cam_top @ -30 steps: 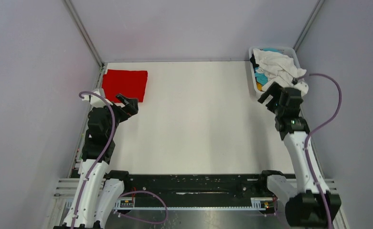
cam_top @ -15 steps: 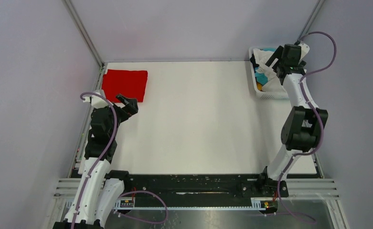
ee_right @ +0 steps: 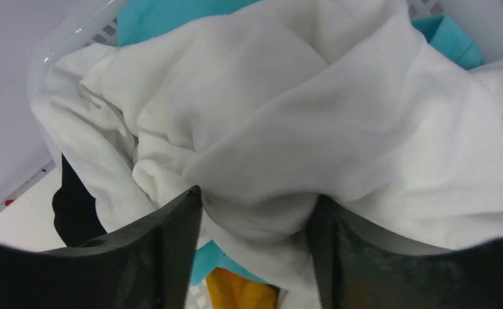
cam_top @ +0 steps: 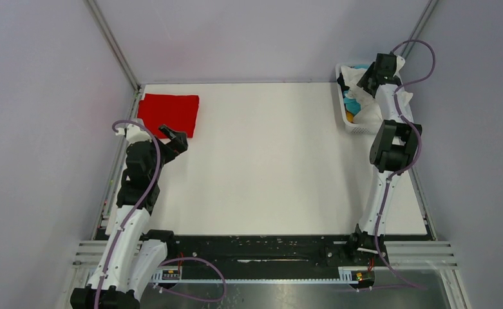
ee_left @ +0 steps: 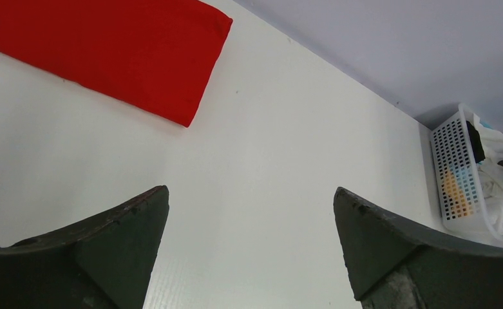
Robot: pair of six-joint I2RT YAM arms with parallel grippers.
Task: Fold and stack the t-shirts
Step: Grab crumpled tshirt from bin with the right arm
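Your right hand (ee_right: 255,201) straddles a fold of the white shirt (ee_right: 313,116) heaped in the basket (ee_right: 75,38), fingers part-closed and not clearly pinching, so squeeze on that fold alone, then lift straight up before swinging toward the tabletop (cam_top: 268,161).

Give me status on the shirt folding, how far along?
Done: one red shirt lies folded at the far left corner of the table. In hand: the right gripper is in the basket, fingers either side of a bunch of the white shirt; grip unclear. The left gripper hangs open, empty. Left: that one plus the teal shirt, orange shirt and dark shirt, loose in the basket.
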